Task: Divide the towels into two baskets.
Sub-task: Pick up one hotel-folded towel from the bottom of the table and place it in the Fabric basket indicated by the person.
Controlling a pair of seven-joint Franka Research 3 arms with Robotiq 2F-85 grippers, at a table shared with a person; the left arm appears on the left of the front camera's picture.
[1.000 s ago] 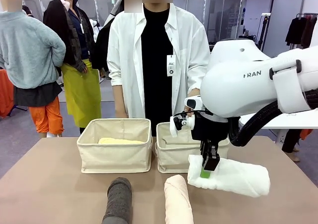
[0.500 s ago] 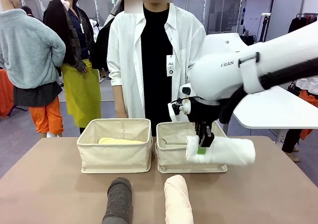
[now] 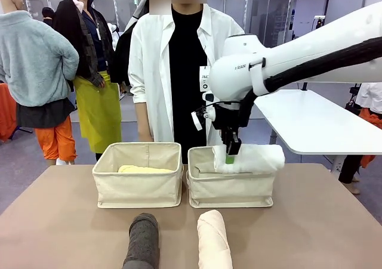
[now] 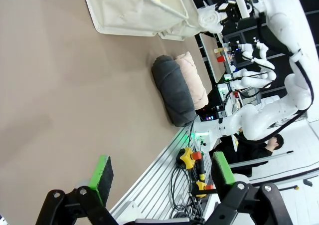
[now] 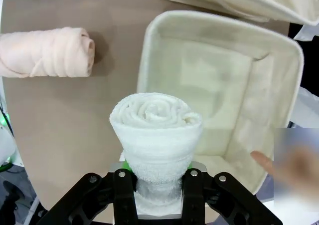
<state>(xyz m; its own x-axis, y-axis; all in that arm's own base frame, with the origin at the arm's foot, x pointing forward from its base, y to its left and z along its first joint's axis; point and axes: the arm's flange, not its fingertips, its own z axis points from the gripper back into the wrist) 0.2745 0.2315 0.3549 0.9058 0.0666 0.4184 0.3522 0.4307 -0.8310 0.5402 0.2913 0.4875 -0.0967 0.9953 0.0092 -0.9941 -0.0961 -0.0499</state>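
Observation:
My right gripper (image 3: 230,157) is shut on the white towel (image 3: 253,159), holding it level just above the right basket (image 3: 230,188). In the right wrist view the white towel (image 5: 156,130) points end-on over that basket's (image 5: 149,50) bare inside. The pale yellow towel (image 3: 145,169) lies in the left basket (image 3: 138,185). The dark grey towel (image 3: 142,241) and pale pink towel (image 3: 213,240) lie side by side at the table's near edge. My left gripper (image 4: 159,174) is open over bare table, with the grey towel (image 4: 173,90) and pink towel (image 4: 193,78) beyond it.
A person in a white coat stands right behind the baskets; a fingertip (image 5: 260,160) shows by the right basket's rim. A white table (image 3: 310,123) stands at the right. Clothed mannequins stand far left.
My right gripper has lifted the white towel off the table at the right and carried it up and left, to above the right basket.

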